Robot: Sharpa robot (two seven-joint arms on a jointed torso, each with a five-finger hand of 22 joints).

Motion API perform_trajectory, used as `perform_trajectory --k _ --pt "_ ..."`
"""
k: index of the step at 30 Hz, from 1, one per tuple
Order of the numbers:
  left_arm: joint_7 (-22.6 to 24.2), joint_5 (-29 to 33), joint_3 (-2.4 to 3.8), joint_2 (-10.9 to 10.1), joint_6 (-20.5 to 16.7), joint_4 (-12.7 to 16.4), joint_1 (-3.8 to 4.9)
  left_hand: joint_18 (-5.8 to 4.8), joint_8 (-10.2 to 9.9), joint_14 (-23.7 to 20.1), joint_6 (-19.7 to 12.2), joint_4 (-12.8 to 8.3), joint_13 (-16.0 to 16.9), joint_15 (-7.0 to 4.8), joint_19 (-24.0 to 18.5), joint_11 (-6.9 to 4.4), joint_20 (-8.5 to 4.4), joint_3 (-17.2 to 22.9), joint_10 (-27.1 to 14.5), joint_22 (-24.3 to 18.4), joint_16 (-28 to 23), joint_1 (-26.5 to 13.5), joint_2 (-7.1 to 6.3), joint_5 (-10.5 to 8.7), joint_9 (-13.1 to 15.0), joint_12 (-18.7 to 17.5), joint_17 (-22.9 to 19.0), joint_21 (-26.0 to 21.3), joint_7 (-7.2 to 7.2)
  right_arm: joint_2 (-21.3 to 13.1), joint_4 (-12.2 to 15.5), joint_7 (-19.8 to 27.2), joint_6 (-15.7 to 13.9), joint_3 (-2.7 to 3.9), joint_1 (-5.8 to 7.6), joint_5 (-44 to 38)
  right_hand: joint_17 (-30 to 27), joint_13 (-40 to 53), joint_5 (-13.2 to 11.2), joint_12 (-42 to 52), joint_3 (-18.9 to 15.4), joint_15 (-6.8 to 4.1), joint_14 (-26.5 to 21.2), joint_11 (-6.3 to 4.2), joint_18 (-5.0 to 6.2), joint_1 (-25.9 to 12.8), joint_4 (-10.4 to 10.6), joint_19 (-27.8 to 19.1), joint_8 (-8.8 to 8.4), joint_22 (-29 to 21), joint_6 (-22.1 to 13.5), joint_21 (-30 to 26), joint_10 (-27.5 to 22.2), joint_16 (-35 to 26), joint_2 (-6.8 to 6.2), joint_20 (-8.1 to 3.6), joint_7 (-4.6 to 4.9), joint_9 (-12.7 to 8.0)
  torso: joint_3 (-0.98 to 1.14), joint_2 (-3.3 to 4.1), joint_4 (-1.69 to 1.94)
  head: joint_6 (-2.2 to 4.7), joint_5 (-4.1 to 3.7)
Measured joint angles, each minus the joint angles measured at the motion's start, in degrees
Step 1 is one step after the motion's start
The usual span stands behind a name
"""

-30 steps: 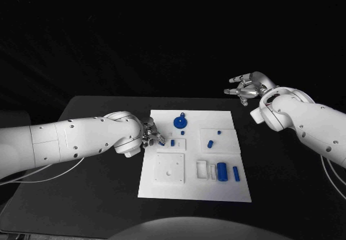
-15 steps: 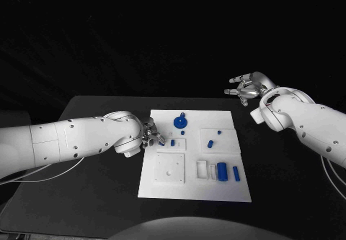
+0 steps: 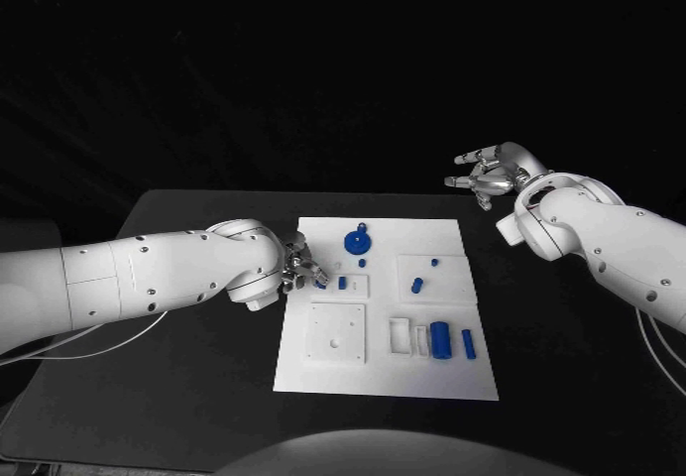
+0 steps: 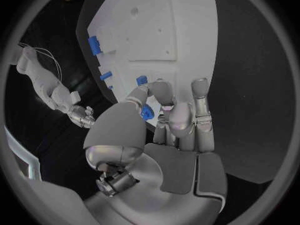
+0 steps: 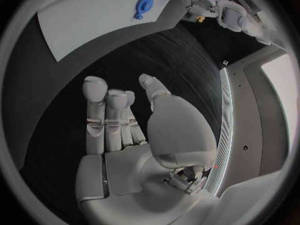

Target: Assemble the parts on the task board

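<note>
The left hand (image 3: 297, 268) is at the left edge of the white task board (image 3: 332, 372), which lies in the middle of the black counter (image 3: 171, 397); its fingers (image 4: 164, 92) pinch a small blue part (image 4: 147, 112) over the board. The right hand (image 3: 489, 172) hangs beyond the counter's far right corner, fingers loosely apart, holding nothing. A round blue part (image 3: 358, 239) stands near the board's far edge.

My head camera looks steeply down on the black table (image 3: 186, 327), with the white task board (image 3: 429, 377) centred. The camera at my left wrist sits close behind my left hand (image 4: 165, 117), facing the board (image 4: 162, 30) at near range. My right-wrist camera looks past my right hand (image 5: 125, 120) across the table; it shares the board's corner (image 5: 94, 15) with both others.
</note>
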Motion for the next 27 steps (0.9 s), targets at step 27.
perform_trajectory --k 27 --pt "-0.32 -1.21 -0.01 1.26 0.9 -0.76 0.02 1.81 2.29 0.06 0.04 0.12 -0.17 0.09 -0.37 0.33 1.41 0.12 0.05 -0.02 0.0 0.01 0.01 -0.67 1.64 0.78 0.46 0.0 0.04 0.11 0.03 0.02 0.01 0.0 -0.01 0.0 0.0 -0.1 1.11 0.0 0.15 0.0 0.0 0.0 0.0 0.0 -0.15 0.0 0.0 -0.1 0.0 0.0 0.0 0.0 0.0 0.0 0.0 0.0 -0.02 -0.01 0.03 -0.16 -0.27"
